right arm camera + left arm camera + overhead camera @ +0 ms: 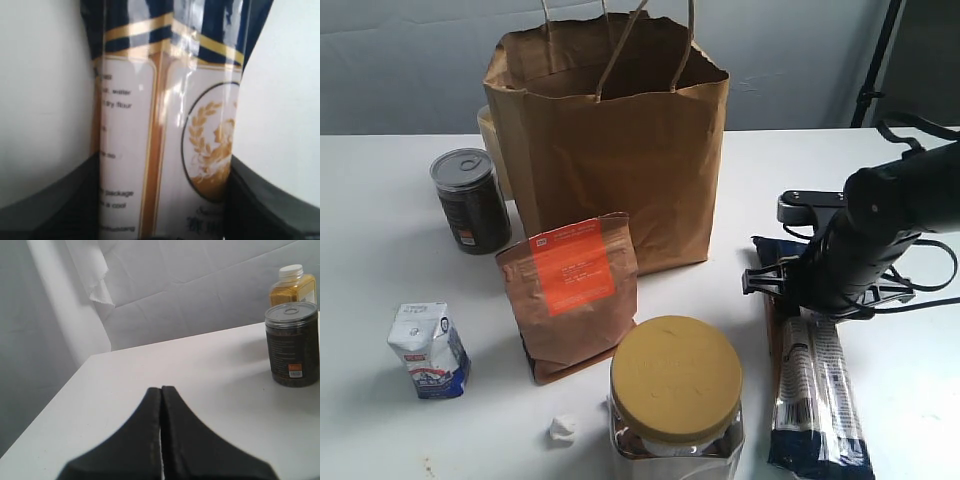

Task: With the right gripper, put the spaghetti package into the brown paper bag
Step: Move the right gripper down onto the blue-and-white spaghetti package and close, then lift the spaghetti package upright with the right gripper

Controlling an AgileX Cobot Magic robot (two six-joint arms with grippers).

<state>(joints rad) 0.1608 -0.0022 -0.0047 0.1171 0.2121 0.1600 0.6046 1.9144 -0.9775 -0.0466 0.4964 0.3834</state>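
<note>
At the right of the white bench [380, 290], the black two-fingered right pincer [164, 161] sits low over the long, flat, dark-blue plastic spaghetti package [817, 395]. It is set narrow, with one blocky finger against each long edge, but I cannot tell whether the fingers are squeezing. The package lies flat on the bench, running near to far. The pincer straddles it toward its far end, so most of its length trails nearward. For a good grasp, I judge the fingers should close firmly across the width, since the film looks slick and the long tail may sag and swing when raised. The tall, creased brown paper bag [620, 170] stands open at the back centre, close by on the left, and its high rim must be cleared. A brown pouch with an orange label [575, 290] and a clear jar with a yellow lid [675, 390] stand left of the package. The left pincer [161, 390], fingers pressed together, holds nothing
</note>
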